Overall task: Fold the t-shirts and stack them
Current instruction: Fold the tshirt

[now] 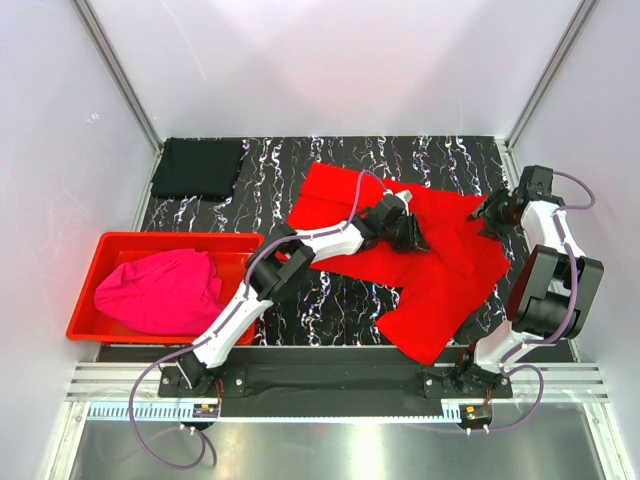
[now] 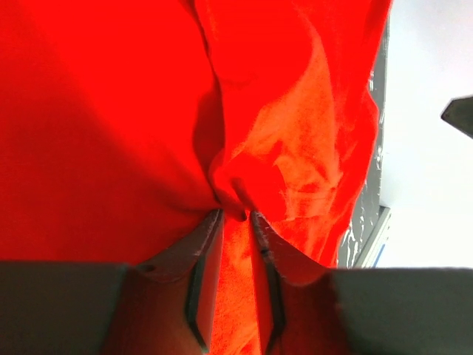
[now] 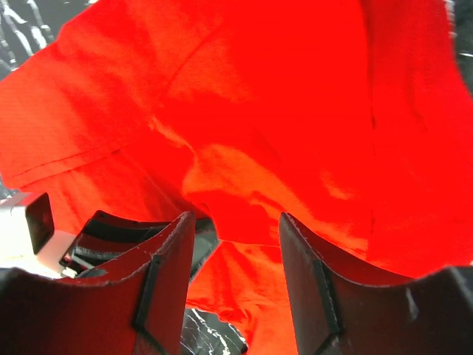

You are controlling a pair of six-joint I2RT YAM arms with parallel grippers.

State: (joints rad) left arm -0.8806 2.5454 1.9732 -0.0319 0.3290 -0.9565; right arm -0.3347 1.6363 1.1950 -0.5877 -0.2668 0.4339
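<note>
The red t-shirt (image 1: 440, 280) lies spread and rumpled on the right half of the black marbled table. My left gripper (image 1: 412, 238) reaches over its middle. In the left wrist view the narrow jaws (image 2: 235, 213) are slightly open at a puckered ridge of the red cloth (image 2: 111, 111). My right gripper (image 1: 490, 215) is at the shirt's far right edge. Its fingers (image 3: 236, 218) stand wide apart, with the red cloth's (image 3: 259, 89) edge lying between and ahead of them. The black t-shirt (image 1: 198, 168) lies folded at the back left. The pink t-shirt (image 1: 160, 290) is bunched in the bin.
A red plastic bin (image 1: 180, 238) sits at the table's left front. White walls and metal frame posts close in the table on three sides. Bare marbled table (image 1: 270, 190) shows between the black shirt and the red one.
</note>
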